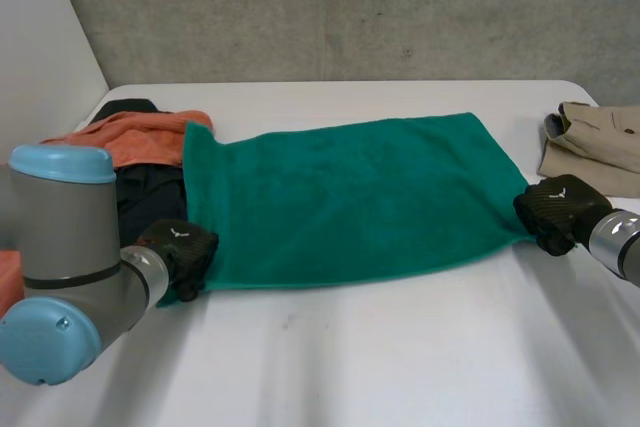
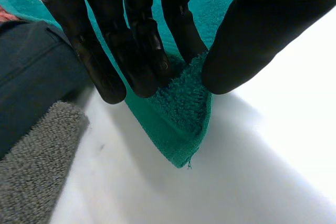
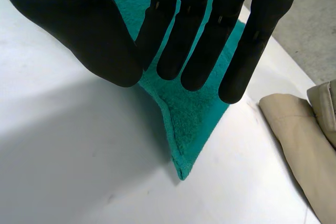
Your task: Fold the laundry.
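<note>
hands [image 2: 131, 51] [image 3: 79, 30] — pinch on towel [image 1: 350, 197] corners

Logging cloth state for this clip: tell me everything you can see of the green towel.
The green towel is teal terry cloth with a hemmed edge, spread nearly flat, long side across the white table. One end overlaps an orange cloth and a dark garment. The left hand pinches one near corner between fingers and thumb; the right hand pinches the other.
</note>
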Robot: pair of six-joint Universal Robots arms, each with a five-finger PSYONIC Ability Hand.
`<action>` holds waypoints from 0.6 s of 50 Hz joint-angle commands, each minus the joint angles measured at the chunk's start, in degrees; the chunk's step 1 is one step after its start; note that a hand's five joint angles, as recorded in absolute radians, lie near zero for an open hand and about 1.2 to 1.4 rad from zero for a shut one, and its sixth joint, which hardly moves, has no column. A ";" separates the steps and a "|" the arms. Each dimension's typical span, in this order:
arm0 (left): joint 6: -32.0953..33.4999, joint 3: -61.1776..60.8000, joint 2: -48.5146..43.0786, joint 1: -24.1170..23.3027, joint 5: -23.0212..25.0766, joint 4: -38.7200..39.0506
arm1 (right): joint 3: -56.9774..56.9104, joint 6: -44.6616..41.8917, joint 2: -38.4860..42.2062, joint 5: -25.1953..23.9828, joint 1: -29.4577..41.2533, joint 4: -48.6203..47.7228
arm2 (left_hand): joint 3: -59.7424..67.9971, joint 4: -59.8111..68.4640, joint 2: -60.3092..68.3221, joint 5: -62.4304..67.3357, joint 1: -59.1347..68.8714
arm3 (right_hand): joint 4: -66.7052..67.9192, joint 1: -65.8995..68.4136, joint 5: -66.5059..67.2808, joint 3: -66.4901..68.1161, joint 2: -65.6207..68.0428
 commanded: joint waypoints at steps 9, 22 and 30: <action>10.73 -12.62 15.93 -2.78 1.08 -14.94 | 7.55 -31.50 -16.20 3.80 -9.31 37.86 | 11.88 11.36 11.70 13.73 14.68 | 11.27 15.64 12.92 11.80 12.70; 14.52 -1.05 7.96 -1.55 0.30 -5.13 | -1.91 -19.33 -9.19 1.95 -3.10 24.90 | 11.88 11.36 11.70 13.73 14.68 | 11.27 15.64 12.92 11.80 12.70; 14.25 14.26 -3.38 -1.64 -2.17 6.40 | -14.23 -6.83 -0.48 4.41 4.47 6.69 | 11.88 11.36 11.70 13.73 14.68 | 11.27 15.64 12.92 11.80 12.70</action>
